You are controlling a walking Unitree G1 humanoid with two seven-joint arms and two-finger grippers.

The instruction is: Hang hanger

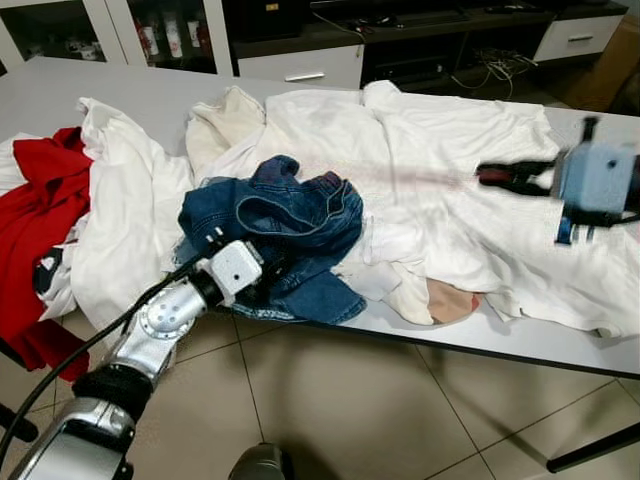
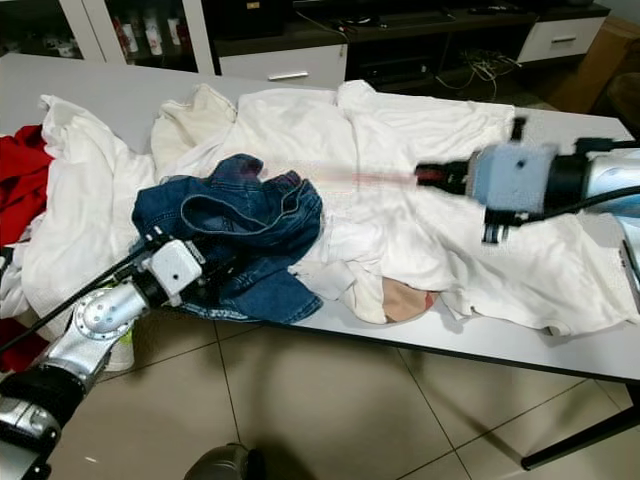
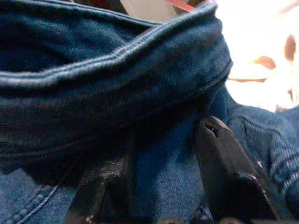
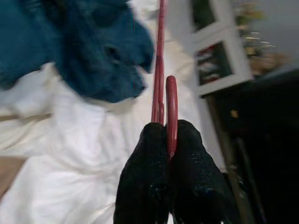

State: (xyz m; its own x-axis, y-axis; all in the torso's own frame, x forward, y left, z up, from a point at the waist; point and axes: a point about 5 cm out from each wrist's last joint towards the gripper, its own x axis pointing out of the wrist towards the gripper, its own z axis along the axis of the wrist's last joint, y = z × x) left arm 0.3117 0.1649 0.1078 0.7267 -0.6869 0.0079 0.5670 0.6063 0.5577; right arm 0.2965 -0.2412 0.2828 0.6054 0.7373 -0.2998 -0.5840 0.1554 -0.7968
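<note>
The right gripper pinches the thin red hanger at its hook end over the table's right side — light, stiff, slippery. The left gripper, fingers spread, sits in the jeans at the front edge.

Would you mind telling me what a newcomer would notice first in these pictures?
A heap of white laundry covers the grey table, with crumpled blue jeans at its front edge. The left gripper is pushed into the jeans, while the right gripper is shut on a red hanger above the pile.
</note>
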